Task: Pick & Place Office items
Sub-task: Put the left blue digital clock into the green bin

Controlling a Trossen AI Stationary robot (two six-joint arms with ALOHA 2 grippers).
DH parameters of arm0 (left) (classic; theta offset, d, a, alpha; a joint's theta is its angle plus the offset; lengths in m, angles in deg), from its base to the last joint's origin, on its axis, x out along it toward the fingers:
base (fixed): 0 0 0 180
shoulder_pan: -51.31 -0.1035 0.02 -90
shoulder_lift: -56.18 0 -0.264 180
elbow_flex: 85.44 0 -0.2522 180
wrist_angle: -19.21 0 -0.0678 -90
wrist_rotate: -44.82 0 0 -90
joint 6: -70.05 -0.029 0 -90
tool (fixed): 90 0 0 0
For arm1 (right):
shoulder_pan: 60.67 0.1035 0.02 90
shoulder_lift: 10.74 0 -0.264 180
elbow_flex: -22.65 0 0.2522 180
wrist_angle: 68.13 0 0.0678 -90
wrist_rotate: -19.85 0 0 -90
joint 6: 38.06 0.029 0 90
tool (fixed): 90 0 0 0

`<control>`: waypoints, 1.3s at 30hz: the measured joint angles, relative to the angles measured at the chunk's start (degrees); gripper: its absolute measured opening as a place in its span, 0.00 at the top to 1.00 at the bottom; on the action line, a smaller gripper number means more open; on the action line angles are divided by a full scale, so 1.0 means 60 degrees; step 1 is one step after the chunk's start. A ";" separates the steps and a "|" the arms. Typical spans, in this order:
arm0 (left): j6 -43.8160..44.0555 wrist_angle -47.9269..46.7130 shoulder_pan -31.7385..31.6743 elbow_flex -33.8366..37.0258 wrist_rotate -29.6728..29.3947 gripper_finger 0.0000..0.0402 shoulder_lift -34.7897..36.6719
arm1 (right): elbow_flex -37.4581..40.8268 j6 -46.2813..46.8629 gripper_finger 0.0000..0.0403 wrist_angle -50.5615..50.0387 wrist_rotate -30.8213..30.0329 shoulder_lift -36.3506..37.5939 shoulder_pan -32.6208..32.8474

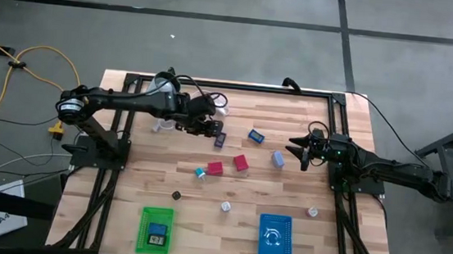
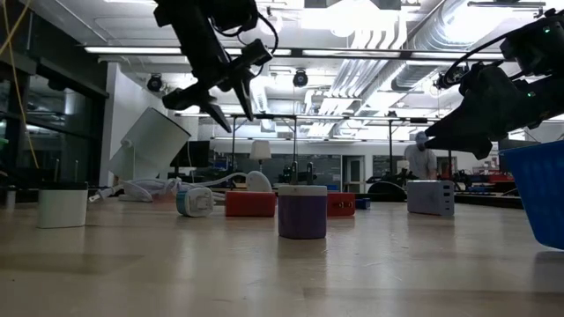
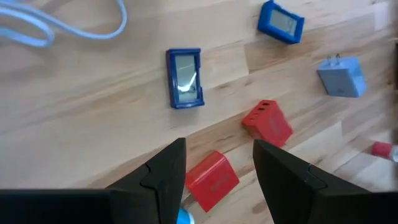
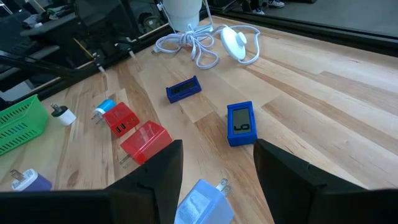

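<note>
Several small office items lie on the wooden table [image 1: 140, 177]: two blue clock-like pieces [image 3: 185, 78] [image 3: 281, 22], two red blocks [image 3: 211, 177] [image 3: 267, 122] and a grey-blue plug block [image 1: 278, 158]. My left gripper [image 1: 212, 131] hangs open above the table's far middle, by the darker blue clock-like piece, with nothing between its fingers [image 3: 165, 168]. My right gripper [image 1: 298, 150] stands open at the right, level, short of the grey-blue plug block [image 4: 202, 202], touching nothing.
A green basket [image 1: 156, 229] and a blue basket [image 1: 275, 237] stand at the near edge. A coiled white cable [image 4: 199, 43] and a white cup [image 4: 183, 12] lie at the far side. Small round pieces [image 1: 177, 195] [image 1: 226, 206] [image 1: 313, 210] dot the near middle.
</note>
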 joint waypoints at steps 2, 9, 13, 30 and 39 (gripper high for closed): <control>0.0268 0.0023 0.0102 0.0000 -0.0073 0.55 -0.0124 | -0.0003 0.0000 0.54 0.0002 0.0000 -0.0003 0.0004; 0.0478 0.0582 0.0176 -0.0127 -0.0001 0.55 -0.0728 | -0.0002 0.0000 0.54 0.0016 0.0000 -0.0002 0.0000; 0.0371 0.0620 0.0172 -0.0745 0.0161 0.55 -0.1213 | -0.0004 0.0000 0.54 0.0024 0.0000 -0.0004 0.0000; -0.0492 -0.1730 0.0165 -0.4459 0.0076 0.55 -0.3774 | -0.0004 0.0000 0.54 0.0042 -0.0004 -0.0004 0.0003; -0.0463 -0.1966 0.0134 -0.4492 0.0039 0.55 -0.3791 | -0.0004 0.0000 0.54 0.0042 -0.0001 -0.0004 0.0001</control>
